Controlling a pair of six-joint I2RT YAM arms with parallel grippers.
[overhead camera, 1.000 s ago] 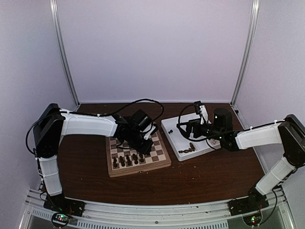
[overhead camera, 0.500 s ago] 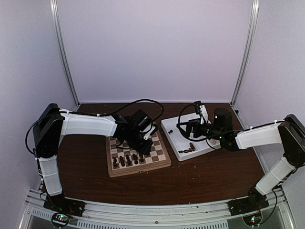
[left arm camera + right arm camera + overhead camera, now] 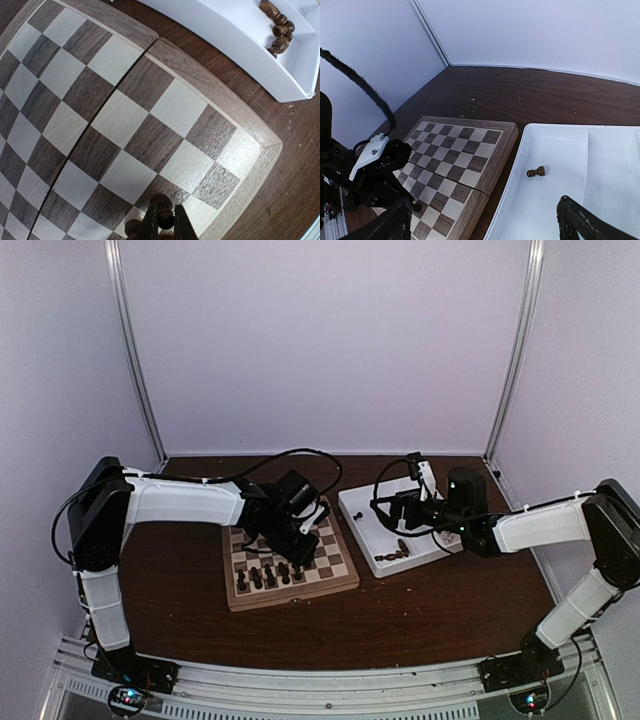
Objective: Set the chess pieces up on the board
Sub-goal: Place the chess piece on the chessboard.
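Well, dark chess piece [image 3: 162, 202] in left gripper [image 3: 164, 220].

1. The table [image 3: 430, 615] is dark brown wood with a visible grain, and it runs back to pale walls [image 3: 330, 340] at the far side.
2. The board [image 3: 300, 592] lies flat on the table, left of centre and turned a little askew to the near edge.
3. A white tray [image 3: 362, 510] lies flat just to the right of the board. The two are apart, with a narrow strip of bare table between them.
4. Small pale specks [image 3: 473, 99] are scattered over the wood behind the board and the tray.
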